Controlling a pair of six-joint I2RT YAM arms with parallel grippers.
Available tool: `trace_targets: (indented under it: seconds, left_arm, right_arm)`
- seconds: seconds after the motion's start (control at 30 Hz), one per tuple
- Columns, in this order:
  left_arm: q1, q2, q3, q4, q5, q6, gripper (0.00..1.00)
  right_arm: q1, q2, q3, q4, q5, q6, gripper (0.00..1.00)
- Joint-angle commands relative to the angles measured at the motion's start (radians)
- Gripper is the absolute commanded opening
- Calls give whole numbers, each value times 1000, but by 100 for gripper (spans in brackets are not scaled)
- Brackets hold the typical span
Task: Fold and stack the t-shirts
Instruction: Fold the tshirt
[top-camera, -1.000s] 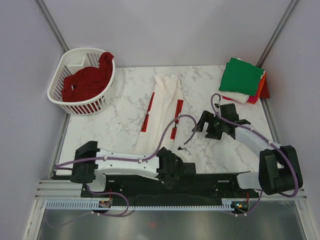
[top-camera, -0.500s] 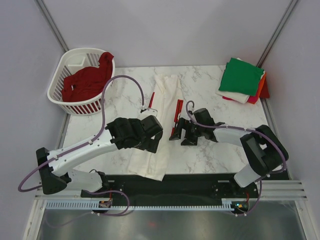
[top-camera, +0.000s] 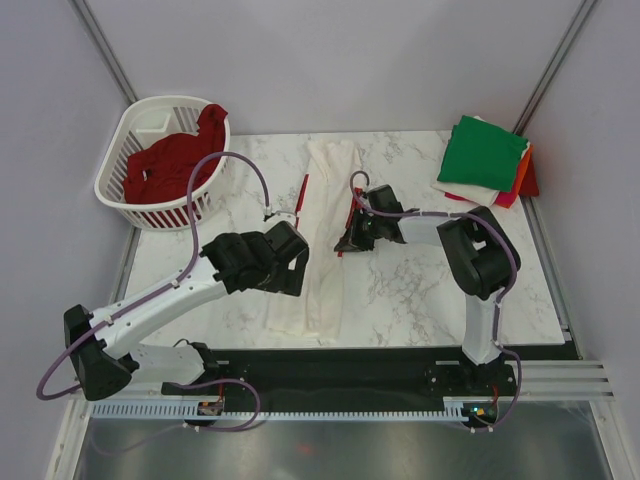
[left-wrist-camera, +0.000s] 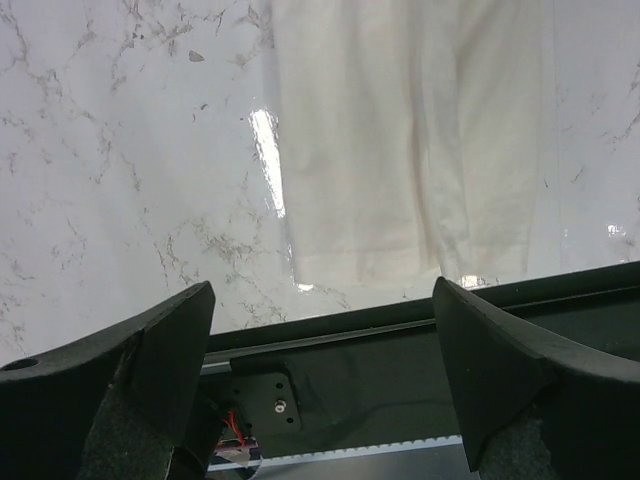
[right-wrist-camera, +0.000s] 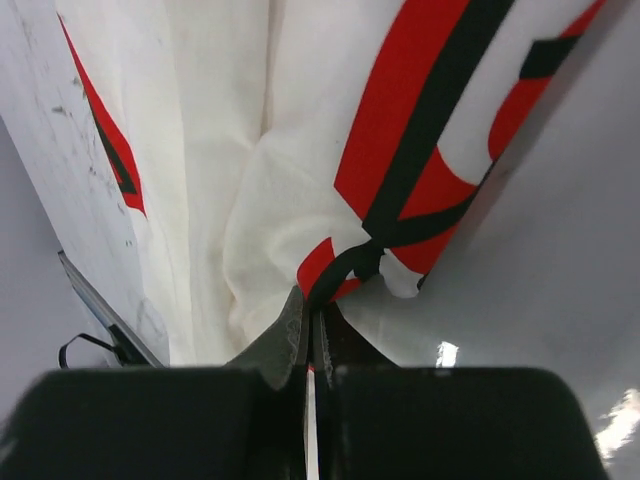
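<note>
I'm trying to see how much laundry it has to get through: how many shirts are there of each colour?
White t-shirt with red print: 1
Dark red t-shirt, in the basket: 1
Green t-shirt: 1
Plain white t-shirt: 1
Orange t-shirt: 1
Red t-shirt: 1
Total: 6, though only edges show under the green one.

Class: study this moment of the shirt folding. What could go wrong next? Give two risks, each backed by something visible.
1. The right gripper pinches only a small bit of the white t-shirt at its red-printed edge; a pull might slip it free.
2. The left gripper hangs open, holding nothing, so a one-sided pull could drag and bunch the cloth, whose near end lies close to the table edge.
</note>
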Motion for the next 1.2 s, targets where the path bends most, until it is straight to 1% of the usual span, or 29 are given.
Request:
trace_targets:
  seconds: [0.0, 0.13, 0.23, 0.27, 0.3, 0.37, 0.4, 0.43, 0.5, 0.57, 0.6, 0.67, 0.7, 0.73, 0.8, 0.87, 0.9, 0.97, 1.0, 1.17]
  left_arm:
    - [31, -4, -15, 66, 30, 67, 97]
    - [56, 15, -18, 94, 46, 85, 97]
    - [62, 33, -19, 109, 61, 79, 96]
    - [62, 36, -25, 121, 67, 75, 96]
    - [62, 39, -30, 126, 72, 64, 96]
    - [62, 44, -44, 136, 84, 53, 96]
    - [62, 45, -50, 146, 87, 42, 96]
    - [60, 42, -58, 150, 87, 36, 96]
    - [60, 36, -94, 182, 92, 21, 96]
    - [62, 24, -142, 222, 122, 7, 95]
    - [60, 19, -159, 265, 136, -10, 95]
    - [60, 6, -211, 328, 190, -34, 94]
    - [60, 1, -229, 360, 210, -53, 94]
    - [59, -5, -248, 432, 236, -62, 93]
    - [59, -7, -294, 491, 242, -86, 92]
    - [59, 4, -326, 558, 239, -97, 91]
    - [57, 24, -332, 575, 237, -105, 91]
    - [57, 47, -341, 627, 250, -108, 91]
    - [56, 58, -344, 646, 254, -111, 91]
    - [54, 114, -377, 762, 277, -129, 91]
  right_arm:
    - [-85, 73, 125, -100, 124, -80, 0]
    - [-159, 116, 256, -209, 147, -127, 0]
    - [-199, 110, 296, -255, 158, -151, 0]
    - [-211, 101, 292, -264, 167, -156, 3]
    - [-216, 75, 273, -270, 184, -168, 20]
    - [-216, 41, 264, -316, 228, -197, 51]
    - [-216, 1, 249, -324, 243, -214, 70]
    - [-217, -19, 243, -344, 251, -237, 75]
    - [-217, -92, 215, -359, 256, -257, 79]
    - [-217, -149, 191, -375, 257, -272, 80]
    - [-216, -213, 154, -379, 259, -275, 80]
    - [-216, -279, 100, -387, 263, -281, 80]
    - [-217, -342, 29, -387, 263, -283, 81]
    - [-217, -373, -10, -386, 257, -285, 81]
    - [-216, -436, -117, -383, 247, -283, 81]
    - [-216, -464, -182, -358, 185, -277, 80]
    - [-216, -486, -242, -346, 158, -268, 80]
    - [-216, -502, -291, -312, 95, -259, 79]
    - [-213, -517, -340, -303, 83, -251, 79]
    - [-191, -547, -460, -232, 20, -219, 77]
